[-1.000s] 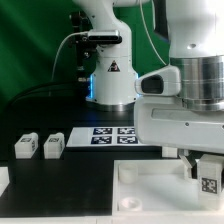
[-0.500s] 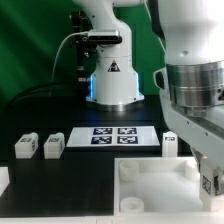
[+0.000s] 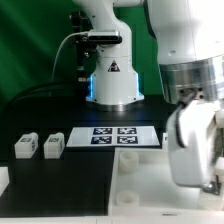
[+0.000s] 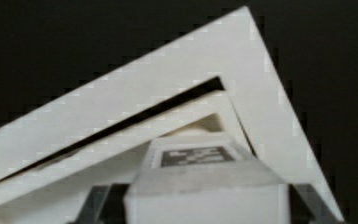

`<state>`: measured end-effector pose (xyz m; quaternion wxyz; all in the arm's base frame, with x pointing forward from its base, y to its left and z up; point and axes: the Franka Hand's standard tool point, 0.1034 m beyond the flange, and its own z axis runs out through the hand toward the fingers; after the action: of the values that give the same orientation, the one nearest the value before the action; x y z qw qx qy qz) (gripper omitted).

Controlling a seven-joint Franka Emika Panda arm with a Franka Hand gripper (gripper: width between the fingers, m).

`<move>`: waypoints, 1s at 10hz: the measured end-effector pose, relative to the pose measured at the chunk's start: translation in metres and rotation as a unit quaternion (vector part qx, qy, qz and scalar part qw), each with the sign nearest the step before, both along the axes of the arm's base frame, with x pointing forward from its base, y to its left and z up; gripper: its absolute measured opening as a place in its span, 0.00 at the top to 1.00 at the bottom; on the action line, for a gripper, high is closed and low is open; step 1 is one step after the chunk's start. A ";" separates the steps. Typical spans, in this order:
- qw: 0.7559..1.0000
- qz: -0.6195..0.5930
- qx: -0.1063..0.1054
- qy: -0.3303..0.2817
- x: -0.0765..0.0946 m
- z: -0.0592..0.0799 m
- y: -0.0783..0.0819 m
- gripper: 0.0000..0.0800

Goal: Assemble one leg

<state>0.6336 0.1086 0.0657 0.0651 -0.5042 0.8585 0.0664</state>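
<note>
In the wrist view my gripper [image 4: 202, 203] is shut on a leg [image 4: 201, 180], a white block with a black-and-white tag on its face. A dark finger [image 4: 101, 202] shows on each side of it. Under it lies a corner of the large white panel [image 4: 176, 90]. In the exterior view the arm's white wrist [image 3: 195, 135] hangs over the panel's [image 3: 140, 188] right part and hides most of the gripper and of the held leg. Two more legs [image 3: 26, 146] [image 3: 53, 145] stand on the black table at the exterior view's left.
The marker board [image 3: 113, 136] lies flat behind the panel, in front of the robot's base [image 3: 112, 85]. A small white block edge [image 3: 3, 180] shows at the exterior view's left border. A green backdrop closes the back.
The wrist has turned and swung toward the camera. It now hides most of the held leg, of the gripper and of the leg that stood right of the marker board.
</note>
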 end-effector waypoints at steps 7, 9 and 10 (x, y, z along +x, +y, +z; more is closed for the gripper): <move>1.000 0.027 0.009 -0.013 -0.018 0.033 0.021 0.20; 0.999 0.028 0.011 -0.016 -0.016 0.038 0.022 0.19; 0.999 0.028 0.011 -0.015 -0.017 0.037 0.022 0.19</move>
<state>0.6170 0.1311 0.1028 0.0818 -0.5285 0.8421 0.0699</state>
